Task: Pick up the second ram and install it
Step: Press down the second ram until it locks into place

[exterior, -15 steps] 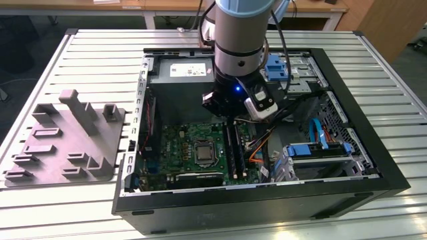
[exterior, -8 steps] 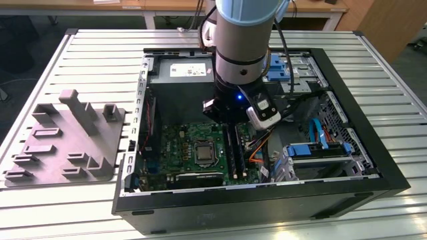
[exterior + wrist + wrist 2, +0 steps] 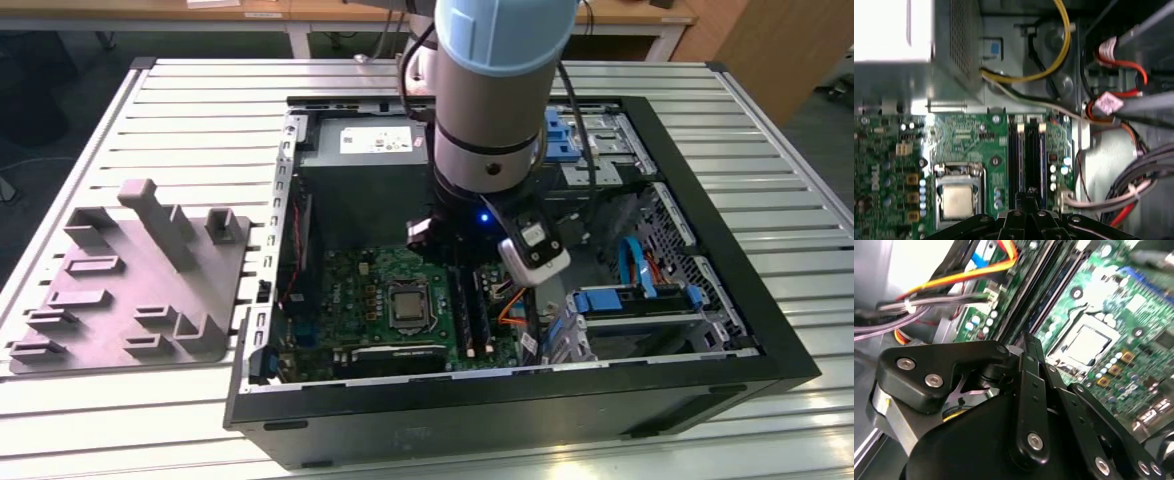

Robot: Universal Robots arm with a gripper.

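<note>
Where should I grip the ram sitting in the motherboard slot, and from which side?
Take the ram by its long top edge near mid-length, pinching across its flat faces and coming straight down. It appears to stand on edge in the motherboard slot, so only that narrow edge is exposed.

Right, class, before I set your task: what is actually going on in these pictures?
A robot arm reaches down into an open computer case lying on a slatted metal table. Its gripper is low over the memory slots on the green motherboard, beside the processor socket. Dark sticks appear seated in the slots, but whether the second ram is in cannot be told. A grey holder block sits on the table at the exterior view's left.
</note>
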